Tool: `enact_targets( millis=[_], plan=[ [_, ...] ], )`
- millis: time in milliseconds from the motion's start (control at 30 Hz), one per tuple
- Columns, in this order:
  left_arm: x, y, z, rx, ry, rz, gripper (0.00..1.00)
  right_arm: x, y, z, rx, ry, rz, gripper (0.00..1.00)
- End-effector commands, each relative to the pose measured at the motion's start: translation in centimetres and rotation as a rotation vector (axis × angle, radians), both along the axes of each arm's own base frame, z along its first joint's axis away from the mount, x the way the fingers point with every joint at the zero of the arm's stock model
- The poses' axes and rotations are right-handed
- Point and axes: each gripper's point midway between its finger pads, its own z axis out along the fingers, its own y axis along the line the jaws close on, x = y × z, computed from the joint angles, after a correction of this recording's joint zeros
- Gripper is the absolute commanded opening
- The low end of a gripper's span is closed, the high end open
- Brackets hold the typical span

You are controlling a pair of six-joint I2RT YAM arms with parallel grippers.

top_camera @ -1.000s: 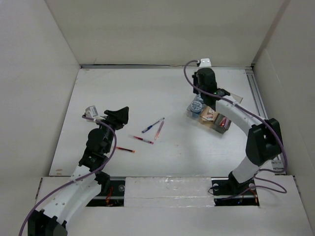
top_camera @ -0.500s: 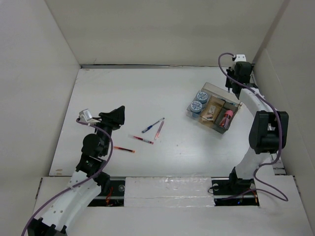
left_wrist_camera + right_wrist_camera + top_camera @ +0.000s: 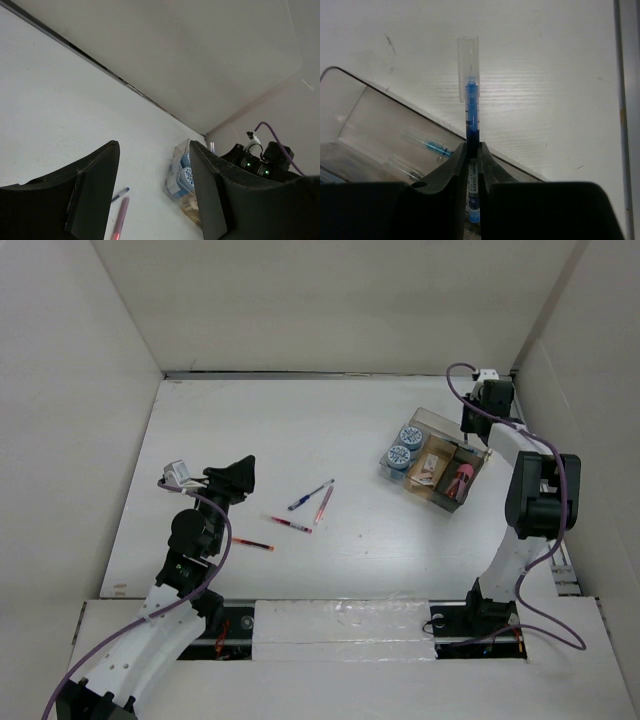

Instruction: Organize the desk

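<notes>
The white desk carries several loose pens: a blue one, a pink one and two red ones. My right gripper is shut on a blue pen with a clear cap and holds it over the far right end of the clear compartment tray. In the right wrist view another blue pen lies inside the tray. My left gripper is open and empty, raised left of the loose pens; its view shows the blue pen and pink pen.
The tray holds two round blue-topped containers, brown pieces and a pink item. White walls enclose the desk on three sides. A metal rail runs along the right edge, close to the right arm.
The right arm swung from over the tray's left end to its far right end, then came well down. The left gripper shifted a little and stays open.
</notes>
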Motion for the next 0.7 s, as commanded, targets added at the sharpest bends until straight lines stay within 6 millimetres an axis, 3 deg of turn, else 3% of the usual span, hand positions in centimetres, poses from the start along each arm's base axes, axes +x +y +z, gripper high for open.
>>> enact_targets(
  millis=[0,100,133,267,367,400,500,600,667],
  plan=[
    [0.0,-0.2,1.0,-0.005,-0.034,-0.009,0.54,0.2,-0.2,0.9,-0.01,-0.079,-0.004,0.0],
    [0.0,-0.4,1.0,-0.006,-0.039,-0.017,0.54,-0.5,0.2,0.2,-0.01,-0.096,-0.016,0.0],
    [-0.1,-0.4,1.0,-0.008,-0.04,-0.019,0.54,-0.4,-0.4,0.9,-0.032,-0.129,-0.04,0.0],
    [-0.1,-0.3,1.2,-0.008,-0.043,-0.017,0.54,-0.6,0.5,0.9,-0.041,-0.133,-0.031,0.07],
    [-0.1,-0.3,1.1,-0.008,-0.041,-0.014,0.54,-0.4,0.8,1.8,-0.083,-0.156,-0.059,0.41],
    [-0.1,-0.3,1.1,-0.006,-0.043,-0.015,0.54,-0.3,0.8,2.2,-0.082,-0.166,-0.06,0.45],
    [-0.2,-0.4,1.2,-0.008,-0.045,-0.02,0.54,-0.1,1.3,4.3,-0.075,-0.218,-0.059,0.48],
    [-0.1,-0.4,1.2,-0.008,-0.042,-0.022,0.54,0.3,3.0,8.3,-0.06,-0.299,-0.04,0.48],
    [-0.2,-0.5,1.4,-0.011,-0.048,-0.028,0.54,0.5,4.8,10.8,-0.028,-0.347,-0.046,0.41]
  ],
)
